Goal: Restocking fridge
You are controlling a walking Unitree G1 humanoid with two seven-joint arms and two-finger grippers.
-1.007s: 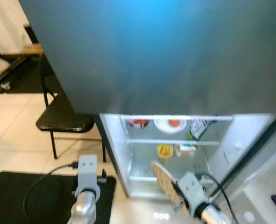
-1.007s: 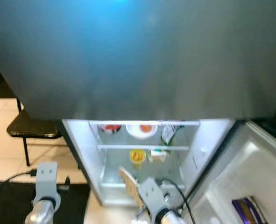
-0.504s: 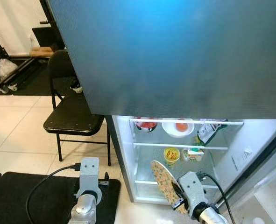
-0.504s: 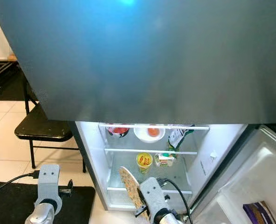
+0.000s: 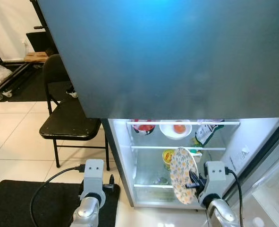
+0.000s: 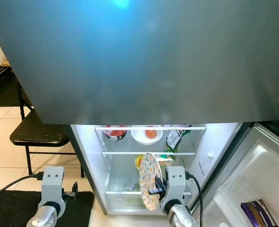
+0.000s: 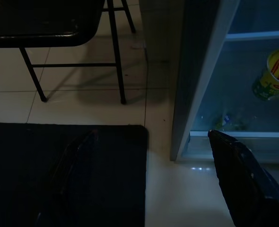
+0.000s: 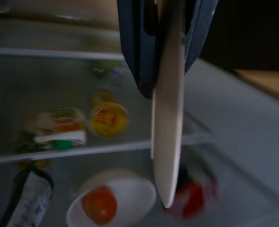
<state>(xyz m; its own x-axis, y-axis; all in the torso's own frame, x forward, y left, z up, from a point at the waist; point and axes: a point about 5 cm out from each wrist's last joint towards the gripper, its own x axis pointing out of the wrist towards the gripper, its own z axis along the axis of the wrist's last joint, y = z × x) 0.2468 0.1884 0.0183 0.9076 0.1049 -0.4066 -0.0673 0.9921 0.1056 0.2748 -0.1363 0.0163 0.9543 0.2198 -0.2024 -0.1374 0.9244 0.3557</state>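
My right gripper (image 5: pixel 194 182) is shut on the rim of a floral patterned plate (image 5: pixel 182 175), which stands on edge in front of the open fridge compartment (image 5: pixel 125 161). In the right wrist view the plate's (image 8: pixel 167 118) pale edge runs out between the two dark fingers (image 8: pixel 138 52). Behind it are a white bowl holding an orange fruit (image 8: pixel 112 202), a yellow cup (image 8: pixel 109 118) and a green and white carton (image 8: pixel 56 133). The left gripper (image 7: pixel 153 189) hangs open low over a black mat (image 7: pixel 68 175), left of the fridge.
The upper fridge door (image 5: pixel 177 52) looms over the compartment. On the top shelf are a red bowl (image 5: pixel 142 126) and a dark packet (image 5: pixel 205 133). The open lower door (image 6: pixel 252 184) on the right holds a purple package (image 6: pixel 255 212). A black folding chair (image 5: pixel 67 124) stands on the tiles at left.
The right wrist has turned and shifted right, so the plate now shows its patterned face instead of leaning edge-on. The camera has also shifted. The left arm has stayed low.
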